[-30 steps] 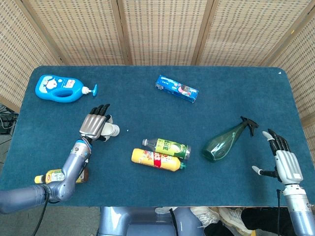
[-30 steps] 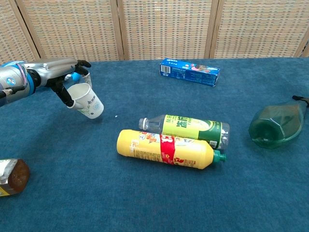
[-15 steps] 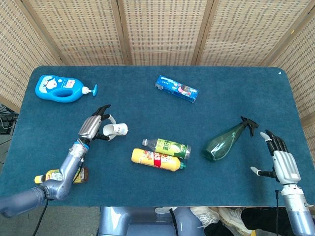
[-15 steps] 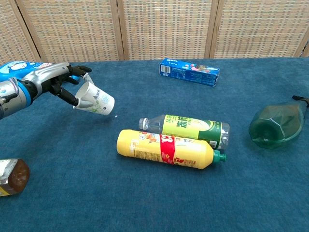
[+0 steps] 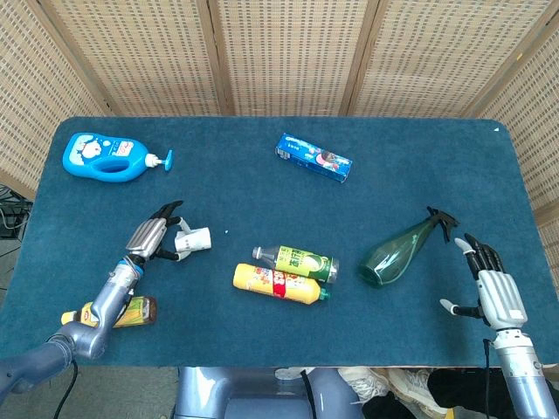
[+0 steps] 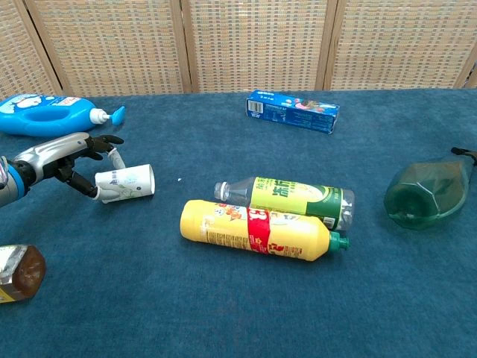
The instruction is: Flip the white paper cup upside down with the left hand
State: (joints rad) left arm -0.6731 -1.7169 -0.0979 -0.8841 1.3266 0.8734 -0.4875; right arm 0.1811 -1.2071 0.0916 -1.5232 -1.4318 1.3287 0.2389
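Note:
The white paper cup [image 5: 194, 239] [image 6: 125, 183] lies on its side on the blue table cloth [image 5: 262, 192], left of the bottles. My left hand [image 5: 150, 236] [image 6: 63, 155] is just to the cup's left, holding it between thumb and finger. The fingertips [image 6: 95, 192] reach the cup's left end, gripping it from both sides. My right hand [image 5: 493, 295] hangs at the table's near right edge, fingers apart and holding nothing; the chest view does not show it.
A yellow bottle [image 5: 278, 283] [image 6: 253, 229] and a green-labelled clear bottle [image 5: 297, 261] [image 6: 298, 200] lie right of the cup. A brown bottle [image 5: 113, 312] lies near my left forearm. Farther off are a blue pump bottle [image 5: 105, 157], a blue box [image 5: 314, 158] and a green spray bottle [image 5: 402, 249].
My left hand held the cup tilted above the table, then dropped and drew back to the left. The cup now lies on its side on the cloth, still in the hand's grasp.

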